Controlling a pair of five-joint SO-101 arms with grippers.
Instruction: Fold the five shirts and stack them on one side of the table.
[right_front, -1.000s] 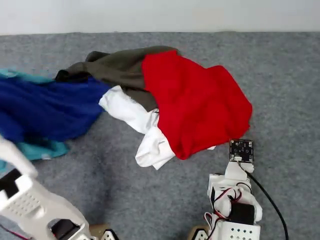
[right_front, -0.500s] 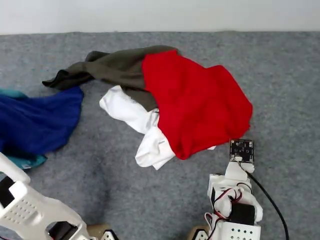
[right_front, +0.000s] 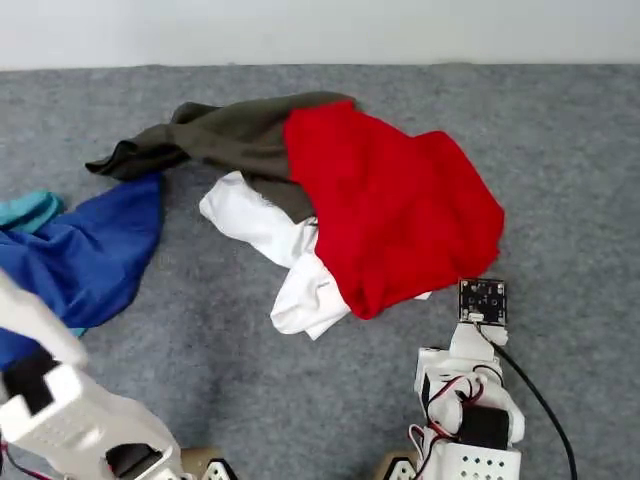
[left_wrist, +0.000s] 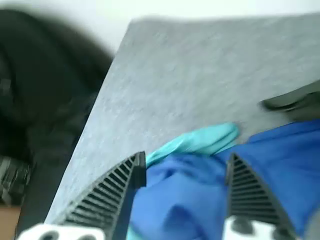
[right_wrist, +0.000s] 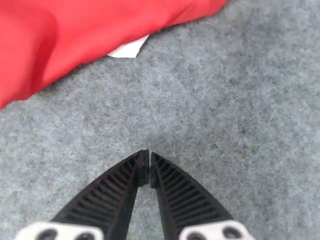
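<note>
— Blue shirt (right_front: 90, 260) got dragged left off the pile; a bit of teal shirt (right_front: 28, 210) shows beside it now.
— And the left gripper (left_wrist: 186, 160)?
— Fingers apart, blue cloth between them, at the counter's (right_front: 560, 150) left edge. The right gripper (right_wrist: 149, 160) is closed on nothing, over bare grey near the red shirt (right_front: 390, 210), which lies over the white shirt (right_front: 260, 225) and olive shirt (right_front: 230, 135).

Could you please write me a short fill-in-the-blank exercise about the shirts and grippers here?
The right gripper is ___ over the table.
The ___ shirt partly covers the white shirt and the olive shirt.
The teal shirt lies against the ___ shirt.
Missing words: shut; red; blue.
</note>
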